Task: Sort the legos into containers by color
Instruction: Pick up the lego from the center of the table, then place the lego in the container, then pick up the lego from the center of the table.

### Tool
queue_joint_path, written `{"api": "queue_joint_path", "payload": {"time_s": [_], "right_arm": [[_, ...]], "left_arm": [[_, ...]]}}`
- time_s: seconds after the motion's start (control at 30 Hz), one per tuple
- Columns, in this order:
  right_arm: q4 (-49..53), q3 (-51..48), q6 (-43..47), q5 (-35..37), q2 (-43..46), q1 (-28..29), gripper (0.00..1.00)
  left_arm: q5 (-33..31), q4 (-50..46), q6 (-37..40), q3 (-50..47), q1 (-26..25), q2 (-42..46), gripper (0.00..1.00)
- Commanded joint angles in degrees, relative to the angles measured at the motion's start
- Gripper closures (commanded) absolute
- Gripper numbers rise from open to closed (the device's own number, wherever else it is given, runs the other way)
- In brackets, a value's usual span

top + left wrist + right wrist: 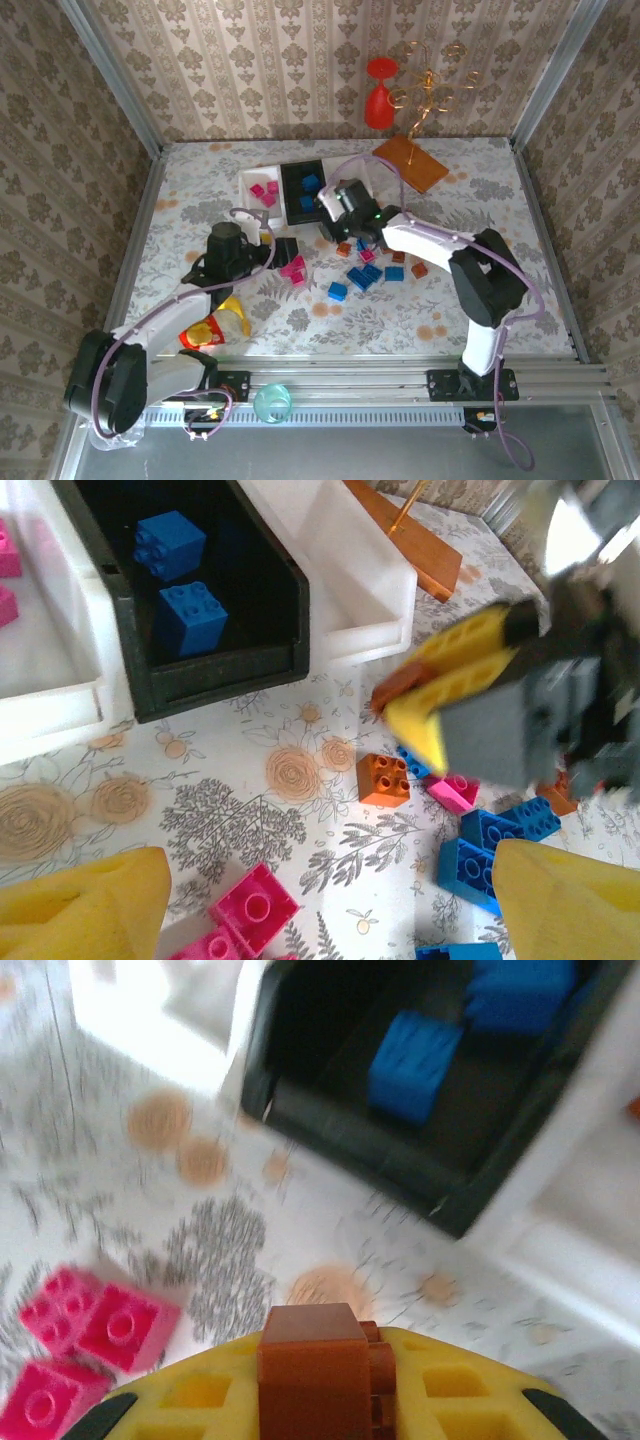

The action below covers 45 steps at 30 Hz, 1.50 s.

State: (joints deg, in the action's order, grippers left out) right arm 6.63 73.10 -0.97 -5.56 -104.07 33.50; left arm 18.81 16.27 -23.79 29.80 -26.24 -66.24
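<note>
Brown-orange plastic brick, pinched in the right pincer near the black rectangular tray, could drop among its blue bricks if released early; left pincer gapes wide.

3 trays abreast — loose legos before them

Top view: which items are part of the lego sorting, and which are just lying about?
Job: black tray, white trays, blue bricks, pink bricks, orange brick, brown brick in the right fingers.
Lying about: orange-brown board, red goblet, gold wire stand, yellow-and-red toy, teal round object.
</note>
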Motion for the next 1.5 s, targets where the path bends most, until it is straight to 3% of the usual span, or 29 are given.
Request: {"api": "queue_joint_path", "payload": {"time_s": [0.0,0.27,0.53,0.7,0.87,1.0,1.2,1.33,1.47], "right_arm": [[-3.9,0.9,-6.8,-1.0,0.6,-3.5,0.73],[-1.4,14.3,-12.3,10.3,-10.9,-8.1,0.72],[6.2,35.8,-13.4,10.4,-27.2,-9.0,0.68],[9.1,42.2,-12.9,11.8,-30.0,-9.6,0.6],[6.7,35.3,-12.3,10.0,-23.1,-9.7,0.53],[1.1,18.5,-12.2,8.0,-10.4,-9.0,0.48],[2.9,-2.4,-9.1,10.8,5.8,-3.1,0.4],[6.4,-8.1,-6.5,13.3,8.6,2.4,0.36],[7.6,-8.5,-4.9,12.7,5.4,5.8,0.35]], "left_arm": [[2.4,5.4,0.1,4.5,-1.9,-3.5,0.15],[2.3,5.0,2.3,14.9,-3.2,-12.2,0.15],[2.0,4.5,1.6,16.6,-3.9,-14.1,0.15],[1.2,3.0,2.2,15.4,-3.9,-12.4,0.15],[-0.4,0.6,3.1,13.0,-3.8,-9.5,0.15],[-1.3,-4.1,4.5,10.5,-3.7,-6.5,0.14],[-0.7,-12.4,5.4,5.5,-2.9,-1.5,0.14],[-0.4,-13.9,4.6,1.4,-0.9,3.5,0.13],[0.2,-14.0,4.5,0.3,-0.3,5.3,0.13]]}}
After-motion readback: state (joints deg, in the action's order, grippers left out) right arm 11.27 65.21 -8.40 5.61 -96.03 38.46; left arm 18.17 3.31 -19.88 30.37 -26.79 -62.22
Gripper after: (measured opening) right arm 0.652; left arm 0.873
